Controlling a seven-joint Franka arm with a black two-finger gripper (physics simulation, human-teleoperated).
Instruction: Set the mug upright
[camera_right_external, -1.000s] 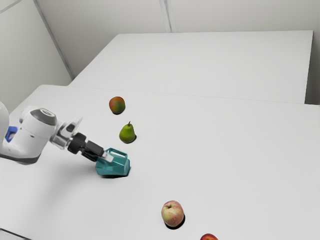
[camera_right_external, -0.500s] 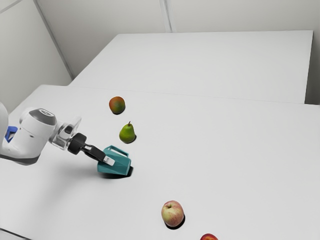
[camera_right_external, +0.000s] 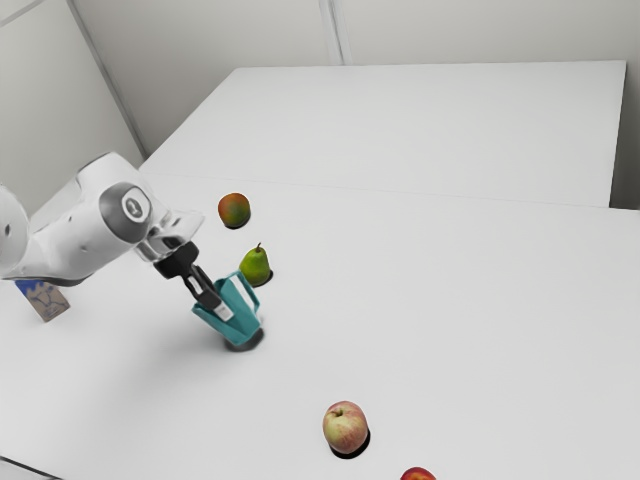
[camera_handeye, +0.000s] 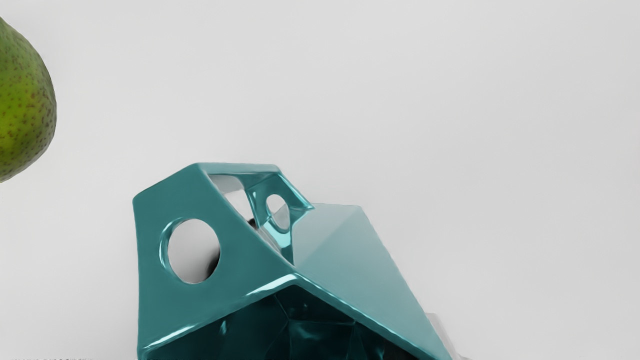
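The teal faceted mug (camera_right_external: 240, 318) is tilted in the exterior view, its mouth towards the hand and its base low over a dark shadow; whether the base touches the table is unclear. My gripper (camera_right_external: 222, 310) is shut on its body, with a pale fingertip against the near side. From the wrist view, the mug (camera_handeye: 215, 300) shows its dark inside and the handle with round holes. There the gripper (camera_handeye: 300, 347) is at the mug's body, one pale fingertip (camera_handeye: 438, 330) outside its wall and the other hidden.
A green pear (camera_right_external: 255, 266) stands close behind the mug, also seen as a pear (camera_handeye: 22, 105) beside it. Beyond is a mango (camera_right_external: 234, 210). An apple (camera_right_external: 345, 427) and a red fruit (camera_right_external: 418, 474) lie nearer the front. A blue and tan box (camera_right_external: 45, 299) is by the arm on the table (camera_right_external: 480, 320).
The hand has risen and turned more steeply downward. The mug, lying on its side before, has tipped up with it, its mouth end raised. More of the box beside the arm shows.
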